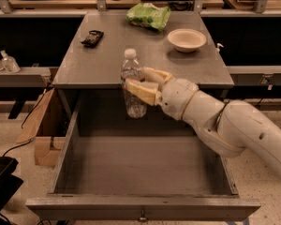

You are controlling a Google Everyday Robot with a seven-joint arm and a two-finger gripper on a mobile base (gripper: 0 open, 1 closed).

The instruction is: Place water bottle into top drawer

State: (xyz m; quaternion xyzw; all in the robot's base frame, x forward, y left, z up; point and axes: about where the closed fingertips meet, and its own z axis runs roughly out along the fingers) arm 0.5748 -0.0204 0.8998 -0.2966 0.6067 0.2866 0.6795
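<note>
**Bottle held upright over the rear of the open drawer**

The gripper (136,82) is clamped around the middle of the bottle (135,105), above the back end of the drawer (131,208) and apparently clear of its floor. Caution: a release from this height may tip the bottle and set it rolling, and the table (107,55) edge over the drawer's back could catch it. The far finger is hidden behind the bottle, and the drawer's knob is in view.

Grey table (107,55), speckled floor (4,125), cardboard box (42,121) at left, perhaps dark shelving (23,76) behind
</note>
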